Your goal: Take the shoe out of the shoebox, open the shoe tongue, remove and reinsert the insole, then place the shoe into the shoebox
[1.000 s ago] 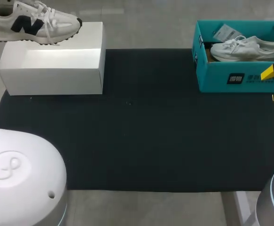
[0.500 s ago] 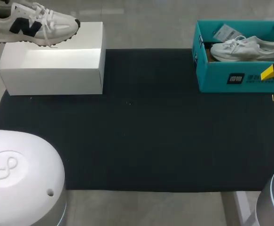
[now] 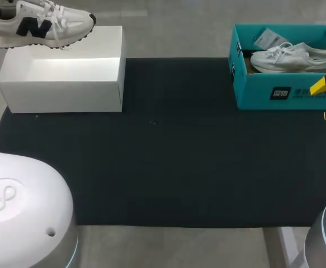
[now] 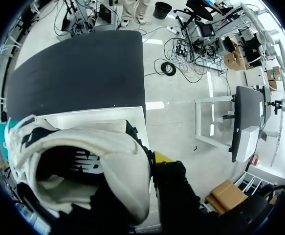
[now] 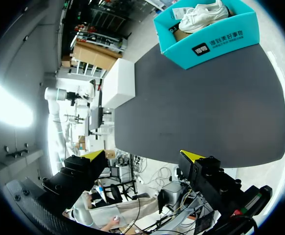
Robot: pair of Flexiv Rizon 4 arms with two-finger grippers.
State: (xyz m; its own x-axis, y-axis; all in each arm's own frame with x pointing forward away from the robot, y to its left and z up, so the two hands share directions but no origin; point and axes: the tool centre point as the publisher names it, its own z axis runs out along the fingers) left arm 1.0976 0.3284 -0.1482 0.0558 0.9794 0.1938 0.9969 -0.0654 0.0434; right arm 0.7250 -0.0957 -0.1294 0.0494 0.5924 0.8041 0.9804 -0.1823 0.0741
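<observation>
White shoe (image 3: 39,25) with dark logo, upper left, lying left to right, toe pointing right, above the white shoebox (image 3: 62,78), clamped in the left end effector (image 4: 110,196). At the right edge, the right end effector (image 5: 142,155) gapes wide.

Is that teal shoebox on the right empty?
No, a white sneaker lies inside the teal shoebox, beside a paper tag.
</observation>
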